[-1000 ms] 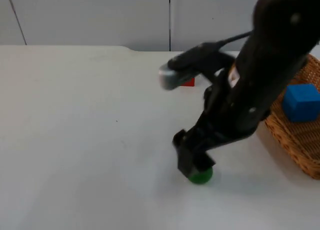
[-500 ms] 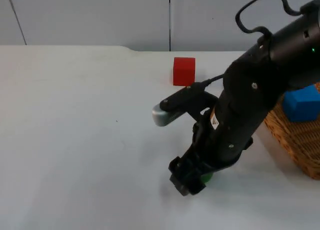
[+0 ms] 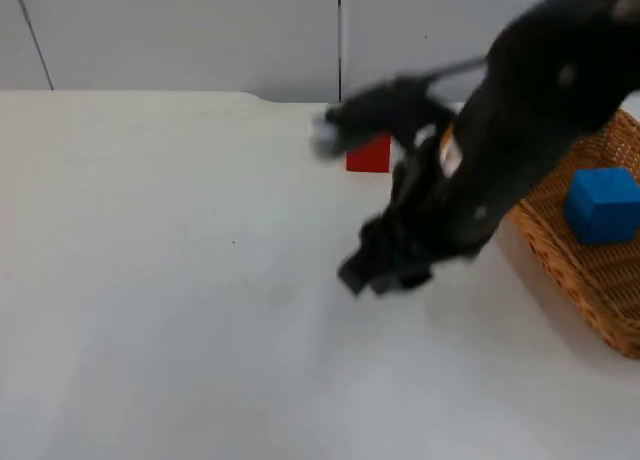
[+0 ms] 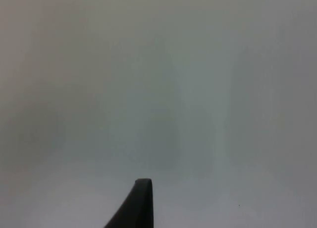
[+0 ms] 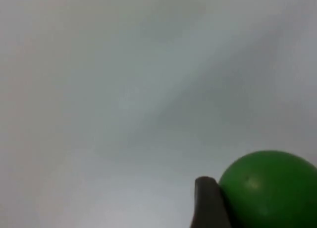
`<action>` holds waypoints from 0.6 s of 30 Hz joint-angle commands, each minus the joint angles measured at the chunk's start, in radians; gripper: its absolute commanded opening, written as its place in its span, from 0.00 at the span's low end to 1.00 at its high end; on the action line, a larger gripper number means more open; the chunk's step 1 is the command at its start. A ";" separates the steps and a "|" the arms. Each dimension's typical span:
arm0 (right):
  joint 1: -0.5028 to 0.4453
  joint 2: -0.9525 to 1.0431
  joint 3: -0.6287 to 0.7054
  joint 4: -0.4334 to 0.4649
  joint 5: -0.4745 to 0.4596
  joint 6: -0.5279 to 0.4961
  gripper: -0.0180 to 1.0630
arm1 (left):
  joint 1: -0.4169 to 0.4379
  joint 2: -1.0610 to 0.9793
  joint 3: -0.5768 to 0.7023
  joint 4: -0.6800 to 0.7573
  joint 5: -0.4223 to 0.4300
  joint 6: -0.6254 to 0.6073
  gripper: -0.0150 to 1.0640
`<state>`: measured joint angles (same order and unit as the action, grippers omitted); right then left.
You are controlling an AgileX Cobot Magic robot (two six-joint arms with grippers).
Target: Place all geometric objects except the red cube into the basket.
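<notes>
My right gripper hangs above the middle of the table, shut on a green ball that sits tight against its black fingertip. A red cube stands near the far edge, half hidden behind the right arm. At the right side, a wicker basket holds a blue cube. The left arm waits; a fingertip of its gripper hangs over bare white table.
The grey partition wall closes off the table's far side. White table top stretches to the left of the right arm.
The right gripper has risen from the table with the green ball and moved back toward the far side. The ball no longer lies on the table.
</notes>
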<state>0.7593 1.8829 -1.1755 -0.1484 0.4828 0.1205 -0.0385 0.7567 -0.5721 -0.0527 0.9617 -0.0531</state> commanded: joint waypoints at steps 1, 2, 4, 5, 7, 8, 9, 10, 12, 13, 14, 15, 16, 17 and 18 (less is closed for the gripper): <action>0.001 -0.115 -0.007 -0.007 0.048 0.003 0.02 | 0.005 -0.008 0.001 -0.006 -0.002 0.009 0.99; 0.001 -0.158 -0.007 -0.007 0.070 0.003 0.02 | 0.005 -0.008 0.001 -0.006 -0.002 0.019 0.99; 0.001 -0.250 -0.007 -0.007 0.119 0.003 0.02 | 0.005 -0.008 0.001 -0.006 -0.002 0.019 0.99; 0.001 -0.283 -0.007 -0.007 0.141 0.003 0.02 | 0.005 -0.008 0.001 -0.006 -0.002 0.019 0.99; 0.001 -0.336 -0.007 -0.007 0.183 0.003 0.02 | 0.005 -0.008 0.001 -0.006 -0.002 0.019 0.99; 0.001 -0.364 -0.007 -0.007 0.214 0.003 0.02 | 0.005 -0.008 0.001 -0.006 -0.002 0.019 0.99; 0.001 -0.364 -0.007 -0.007 0.214 0.003 0.02 | 0.005 -0.008 0.001 -0.006 -0.002 0.019 0.99; 0.001 -0.395 -0.007 -0.007 0.258 0.003 0.02 | 0.005 -0.008 0.001 -0.006 -0.002 0.019 0.99; -0.009 -0.427 -0.007 -0.007 0.318 0.003 0.02 | 0.005 -0.008 0.001 -0.006 -0.002 0.019 0.99; -0.020 -0.436 -0.005 -0.005 0.334 0.003 0.02 | 0.005 -0.008 0.001 -0.006 -0.002 0.019 0.99; -0.020 -0.436 -0.005 -0.005 0.334 0.003 0.02 | 0.005 -0.008 0.001 -0.006 -0.002 0.019 0.99; -0.032 -0.447 -0.001 -0.005 0.352 0.003 0.02 | 0.005 -0.008 0.001 -0.006 -0.002 0.019 0.99; -0.050 -0.454 0.004 -0.005 0.376 0.003 0.02 | 0.005 -0.008 0.001 -0.006 -0.002 0.019 0.99; -0.075 -0.459 0.014 -0.005 0.395 0.003 0.02 | 0.005 -0.008 0.001 -0.006 -0.002 0.019 0.99; -0.104 -0.467 0.028 -0.005 0.405 0.003 0.02 | 0.005 -0.008 0.001 -0.006 -0.002 0.019 0.99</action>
<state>0.6843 1.4302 -1.1606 -0.1492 0.8593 0.1227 -0.0385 0.7567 -0.5721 -0.0527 0.9598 -0.0367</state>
